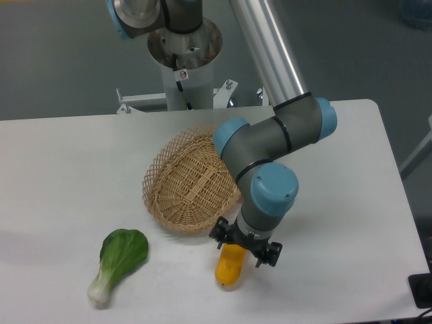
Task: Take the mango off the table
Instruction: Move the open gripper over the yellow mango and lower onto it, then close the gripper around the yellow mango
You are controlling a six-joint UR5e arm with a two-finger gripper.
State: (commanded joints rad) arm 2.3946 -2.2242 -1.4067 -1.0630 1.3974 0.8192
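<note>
Right now, seen from the fixed camera, I am reaching down over the front part of the white surface (61,162), my wrist pointing at the mango (230,265). My jaws (246,251) are sitting directly over the upper end of the fruit, one finger showing on each side of it, but from this angle I cannot tell whether they are pressing on it or standing off it. The mango is yellow shading to orange, lying lengthwise toward the front edge, and it appears to be resting on the surface. Just behind it, a woven wicker basket (189,185) is standing upright, its open mouth facing up; my forearm is crossing over its right rim. Well to the left of the mango, a green bok choy (119,262) is lying flat, its pale stem pointing to the front-left.
</note>
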